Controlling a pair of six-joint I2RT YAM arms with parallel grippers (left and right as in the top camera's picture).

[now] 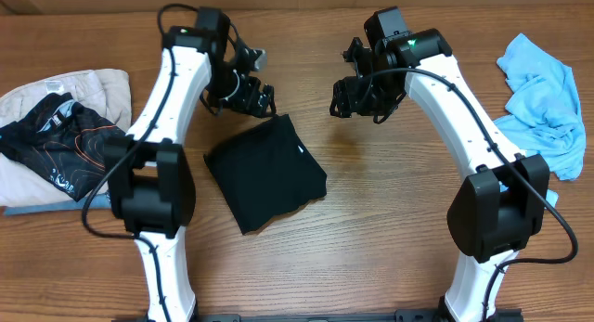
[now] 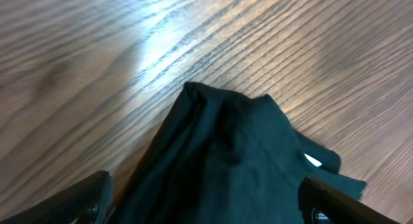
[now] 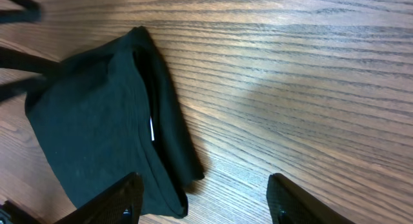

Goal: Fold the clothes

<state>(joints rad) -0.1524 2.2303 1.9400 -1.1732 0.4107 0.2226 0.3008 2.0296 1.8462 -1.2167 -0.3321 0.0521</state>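
**Folded black cotton garment (image 1: 264,173) sits mid-table and looks nearly done, but mind that far corner**

Your left gripper (image 2: 206,198) hangs jaws wide right over that corner. The right gripper (image 3: 206,198) is only part open, over the bare wooden table (image 1: 371,201), holding nothing. I'd press the corner flat before calling it folded. The left wrist cam shows it rumpled into a ridge, which overhead flattens out. Only overhead shows the crumpled light blue cloth (image 1: 543,99) and the beige-and-black clothes heap (image 1: 56,127) waiting.
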